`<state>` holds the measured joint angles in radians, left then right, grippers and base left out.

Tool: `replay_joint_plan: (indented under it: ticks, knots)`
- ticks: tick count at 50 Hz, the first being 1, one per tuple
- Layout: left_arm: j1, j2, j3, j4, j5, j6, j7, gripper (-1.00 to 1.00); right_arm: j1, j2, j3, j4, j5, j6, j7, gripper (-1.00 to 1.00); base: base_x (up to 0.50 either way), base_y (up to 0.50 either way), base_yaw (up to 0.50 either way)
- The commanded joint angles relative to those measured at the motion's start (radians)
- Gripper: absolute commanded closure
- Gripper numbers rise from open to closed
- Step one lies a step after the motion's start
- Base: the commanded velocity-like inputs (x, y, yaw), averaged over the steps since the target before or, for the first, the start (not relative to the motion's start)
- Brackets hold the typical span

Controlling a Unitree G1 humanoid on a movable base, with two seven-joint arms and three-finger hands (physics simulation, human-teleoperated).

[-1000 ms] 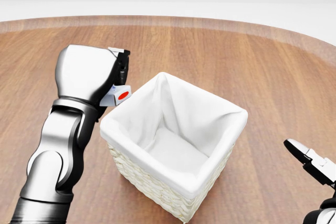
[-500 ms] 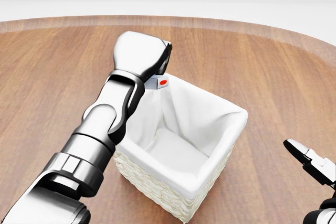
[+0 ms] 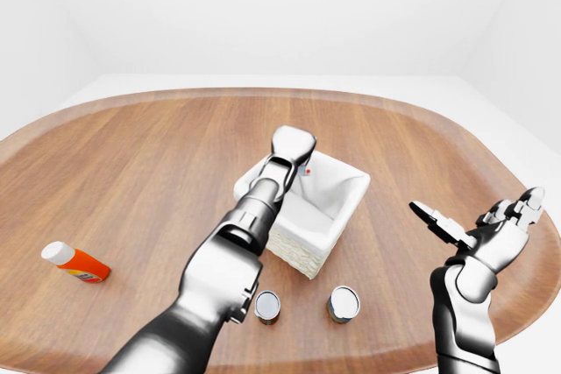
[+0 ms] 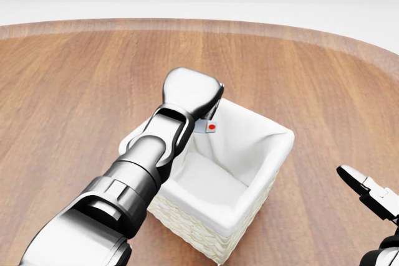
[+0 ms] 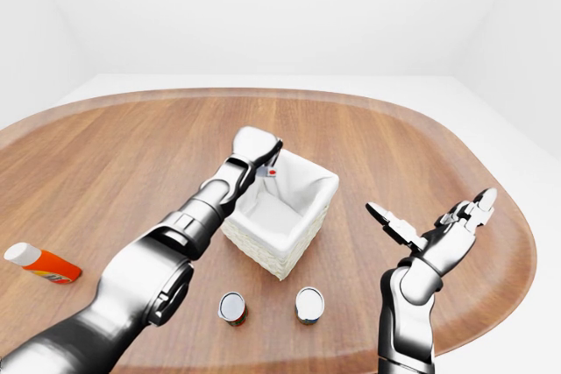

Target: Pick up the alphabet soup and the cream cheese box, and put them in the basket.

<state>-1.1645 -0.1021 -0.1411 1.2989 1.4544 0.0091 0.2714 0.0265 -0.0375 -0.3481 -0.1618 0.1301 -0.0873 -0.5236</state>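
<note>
1. The left hand (image 4: 190, 99) holds the small white cream cheese box with a red dot (image 4: 208, 127), fingers closed round it, above the white-lined wicker basket (image 4: 249, 216).
2. The right hand (image 3: 491, 236) hovers with its fingers (image 3: 438, 221) spread wide, gripping nothing.
3. Two silver-topped cans (image 3: 267, 306) stand on the round wooden desk (image 3: 140, 155) below the basket.

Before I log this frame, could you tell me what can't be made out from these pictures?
- Cream cheese box: mostly hidden by the left hand in the head view; only a corner with a red dot shows.
- Left hand's fingers: hidden behind its own casing, so the grip can't be confirmed.
- Two cans: labels too small in the left-eye view to tell which is the alphabet soup.
- Right hand: cut off by the head view's edge.
</note>
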Motion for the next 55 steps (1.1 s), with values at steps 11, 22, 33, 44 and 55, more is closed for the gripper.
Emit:
replay_joint_plan:
  ticks: [11,22,33,44,55]
  knots:
    - [0.007,-0.057,-0.007,0.063,-0.009,0.032,0.085,1.00,0.005,0.003,0.001,-0.010,-0.003,0.000,0.000,-1.00,0.00,0.00,0.00]
    - [0.003,-0.073,0.001,0.065,0.006,0.036,0.099,1.00,0.006,0.005,0.003,-0.001,-0.007,0.000,0.000,-1.00,0.00,0.00,0.00]
    - [0.014,-0.082,-0.006,0.068,0.026,0.050,0.115,1.00,0.007,0.005,0.003,-0.007,-0.006,0.000,0.000,-1.00,0.00,0.00,0.00]
    - [0.010,-0.080,0.001,0.069,0.031,0.062,0.119,0.61,0.007,0.004,0.003,-0.003,-0.007,0.000,0.000,-1.00,0.00,0.00,0.00]
    - [0.004,-0.077,0.001,0.069,0.049,0.072,0.129,-1.00,0.009,0.006,0.002,-0.006,-0.009,0.000,0.000,-1.00,0.00,0.00,0.00]
